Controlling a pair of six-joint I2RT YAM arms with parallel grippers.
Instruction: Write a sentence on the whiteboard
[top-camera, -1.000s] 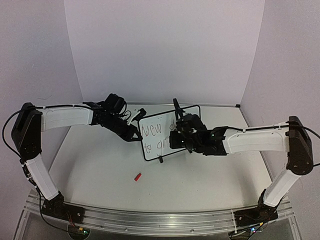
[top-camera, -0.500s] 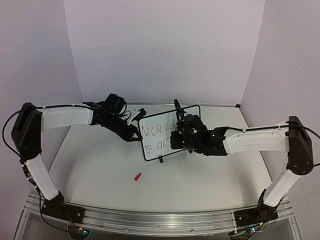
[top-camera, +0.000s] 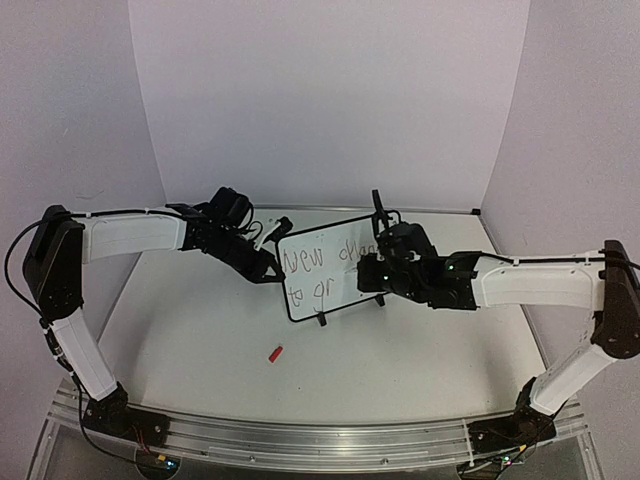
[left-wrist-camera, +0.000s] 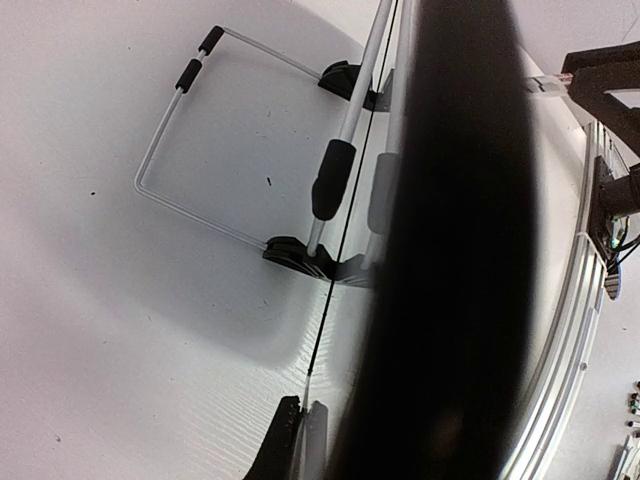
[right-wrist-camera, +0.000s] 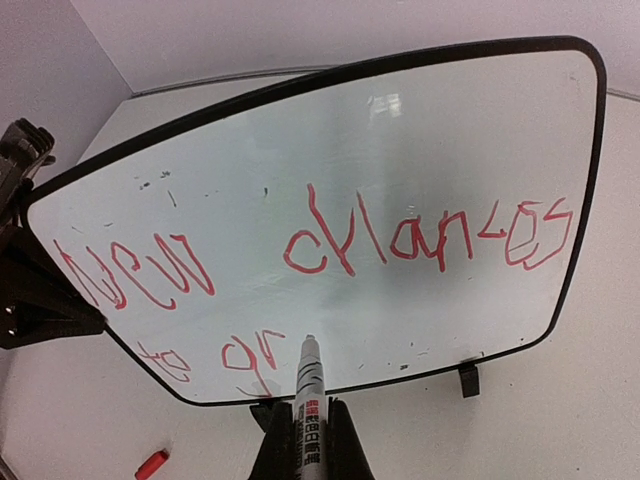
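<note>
Right arm has slid right since the earlier frame, uncovering more writing. Top: board (top-camera: 325, 268) stands mid-table, long axis left-right, face leaning back, toward the arms. Left gripper (top-camera: 268, 270) is pinched on its left frame edge; right gripper (top-camera: 378, 274) is at its right half. Left wrist: mostly dark blur, wire stand (left-wrist-camera: 165, 150) behind. Right wrist: fingers clamp marker (right-wrist-camera: 308, 385), tip at second line of sentence (right-wrist-camera: 330, 235). Board is likely light, stiff, slick and tippy; best held by the frame.

The whiteboard (right-wrist-camera: 400, 140) looks glossy and smooth, the table (top-camera: 200, 325) matt.
</note>
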